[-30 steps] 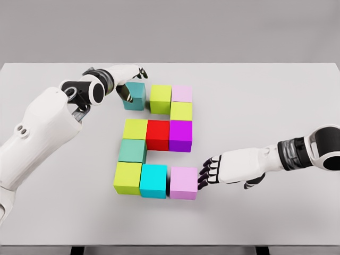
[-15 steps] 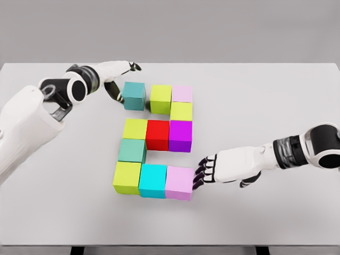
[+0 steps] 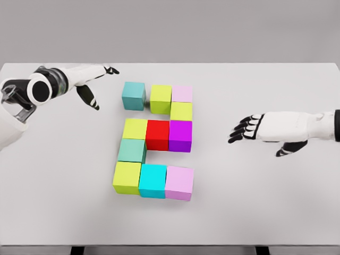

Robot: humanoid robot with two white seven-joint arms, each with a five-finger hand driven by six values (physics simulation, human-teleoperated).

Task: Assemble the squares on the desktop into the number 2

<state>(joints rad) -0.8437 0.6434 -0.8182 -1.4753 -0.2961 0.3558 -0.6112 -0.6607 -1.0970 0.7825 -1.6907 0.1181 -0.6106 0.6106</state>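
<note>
Having pulled back from the coloured square blocks (image 3: 154, 142), both hands now hover clear of them over the white worktop (image 3: 276, 202). The left hand (image 3: 90, 79), fingers released, sits left of the teal block (image 3: 133, 95); the right hand (image 3: 265, 130), fingers spread, has withdrawn rightward from the pink block (image 3: 179, 183), which now touches its cyan neighbour (image 3: 153, 180).

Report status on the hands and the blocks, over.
Left hand open, clear of blocks. Right hand open, clear too. Eleven blocks form a 2; teal block at top left sits slightly gapped. Nothing in the way.

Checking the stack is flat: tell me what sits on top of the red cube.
Nothing sits on the red cube; its top face is bare. It rests on the table between a yellow-green cube and a purple cube. Its underside is hidden.
</note>
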